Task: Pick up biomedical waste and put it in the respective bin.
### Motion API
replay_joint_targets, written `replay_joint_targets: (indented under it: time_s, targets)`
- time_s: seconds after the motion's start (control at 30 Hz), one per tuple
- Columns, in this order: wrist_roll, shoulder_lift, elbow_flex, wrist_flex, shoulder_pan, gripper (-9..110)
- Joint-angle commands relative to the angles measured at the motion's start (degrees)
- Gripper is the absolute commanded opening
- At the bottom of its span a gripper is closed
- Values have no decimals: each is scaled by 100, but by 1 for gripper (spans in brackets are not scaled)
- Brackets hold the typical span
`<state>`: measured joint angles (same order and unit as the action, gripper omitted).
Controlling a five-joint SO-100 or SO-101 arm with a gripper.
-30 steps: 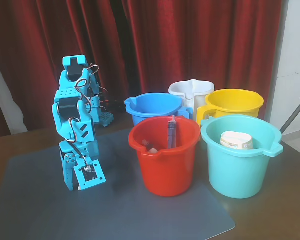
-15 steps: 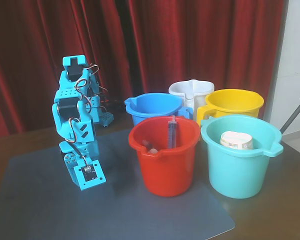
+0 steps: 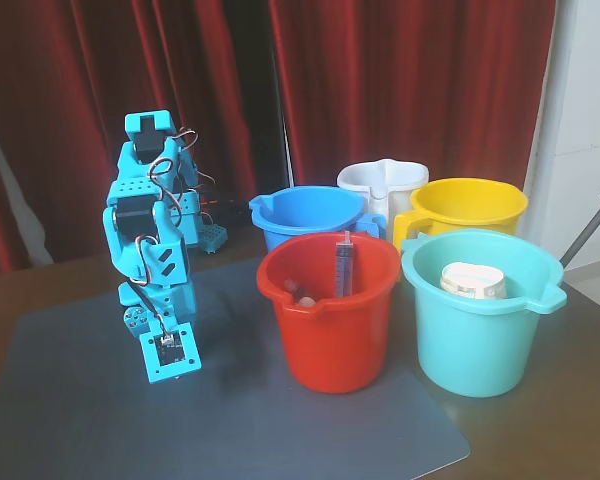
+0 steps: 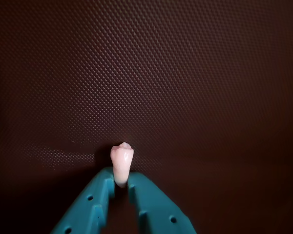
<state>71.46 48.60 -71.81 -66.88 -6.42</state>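
Observation:
In the wrist view my teal gripper is shut on the biomedical waste, a tiny off-white, tooth-like lump that sticks out past the fingertips. Behind it in that view is the dark textured mat; I cannot tell whether it touches the mat. In the fixed view the blue arm is folded down at the left of the mat, left of the buckets. There the lump and the fingertips are hidden behind the wrist block.
Several buckets stand to the right of the arm: red holding a syringe, teal holding a white paper-wrapped tub, blue, white, yellow. Red curtains hang behind.

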Motion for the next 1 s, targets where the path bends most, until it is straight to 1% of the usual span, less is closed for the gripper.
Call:
replay_joint_targets:
  time_s: [0.0,0.17,0.3,0.53,0.7,0.97]
  targets:
    - [-44,-44,53,97,9,0]
    - [44,-26,0,264,-9,0]
    - [62,26,26,299,-255,0]
    - [132,88,105,290,-264,0]
    - [149,677,0,193,-264,0]
    - [158,1837,-141,-483,-255,0]
